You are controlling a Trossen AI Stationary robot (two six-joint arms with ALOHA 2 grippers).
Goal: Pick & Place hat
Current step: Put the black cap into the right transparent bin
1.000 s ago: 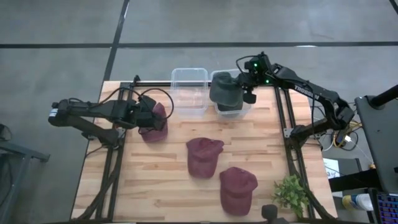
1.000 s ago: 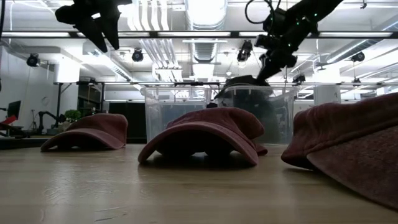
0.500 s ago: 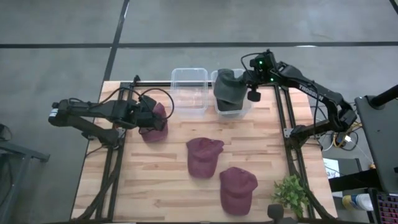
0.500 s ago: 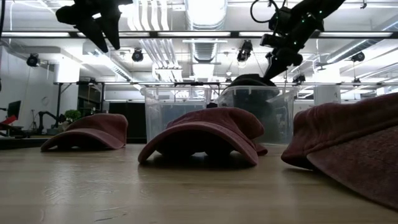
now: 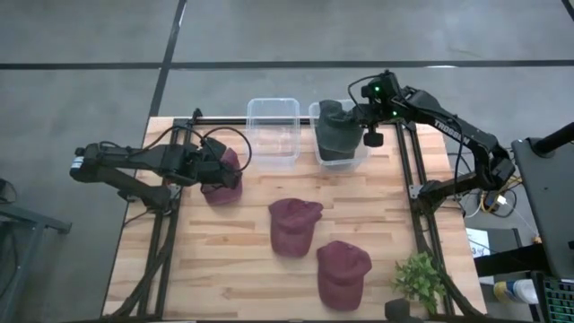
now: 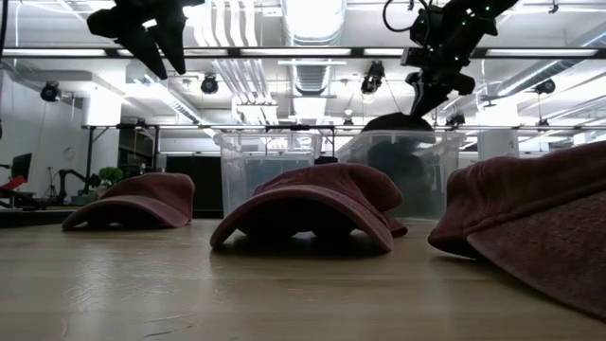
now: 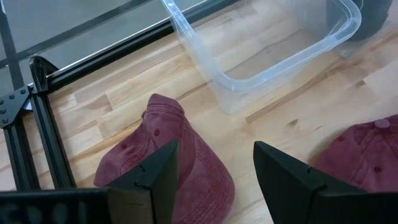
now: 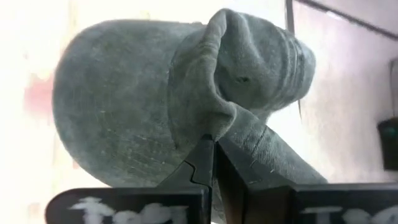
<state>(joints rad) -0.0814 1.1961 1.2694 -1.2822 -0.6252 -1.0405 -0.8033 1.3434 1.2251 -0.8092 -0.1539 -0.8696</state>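
Now the right gripper (image 5: 356, 126), fingers pinching the grey hat (image 5: 337, 136), is holding it over the right bin (image 5: 362, 158), while the left gripper (image 5: 218, 167), fingers wide, is hovering over a red hat (image 5: 224, 186); three red hats are waiting on the counter (image 5: 215, 260).

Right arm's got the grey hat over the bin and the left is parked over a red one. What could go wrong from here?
1. The right gripper pinches only a fold of the grey hat; it may slip or land draped over the right bin rim.
2. The open left gripper hangs above the maroon hat, close to the empty bin; descending carelessly could nudge that bin.
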